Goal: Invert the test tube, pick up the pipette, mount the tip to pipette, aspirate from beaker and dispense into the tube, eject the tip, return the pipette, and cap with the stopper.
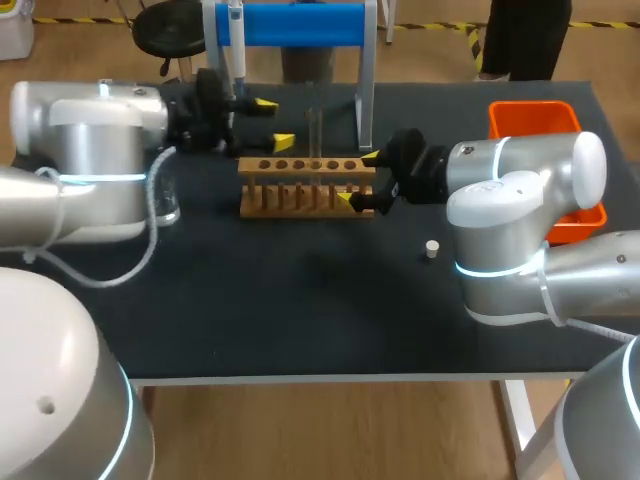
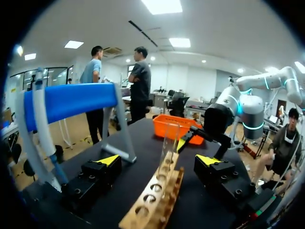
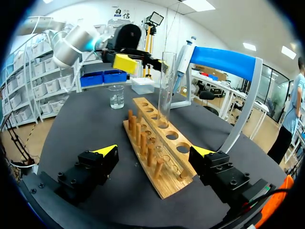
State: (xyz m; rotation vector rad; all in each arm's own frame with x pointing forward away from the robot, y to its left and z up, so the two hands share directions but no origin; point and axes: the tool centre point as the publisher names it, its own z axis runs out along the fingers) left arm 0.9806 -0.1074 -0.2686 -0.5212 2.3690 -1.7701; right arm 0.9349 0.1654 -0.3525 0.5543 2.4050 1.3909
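Wooden rack (image 1: 300,192) (glass tube (image 1: 315,133) upright)

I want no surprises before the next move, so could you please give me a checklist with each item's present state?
1. The left gripper is open and empty: ok.
2. The right gripper is open and empty: ok.
3. The test tube stands upright in the rack: ok.
4. Which end of the test tube is open: the top.
5. The pipette hangs on its stand: ok.
6. The stopper lies loose on the table: ok.
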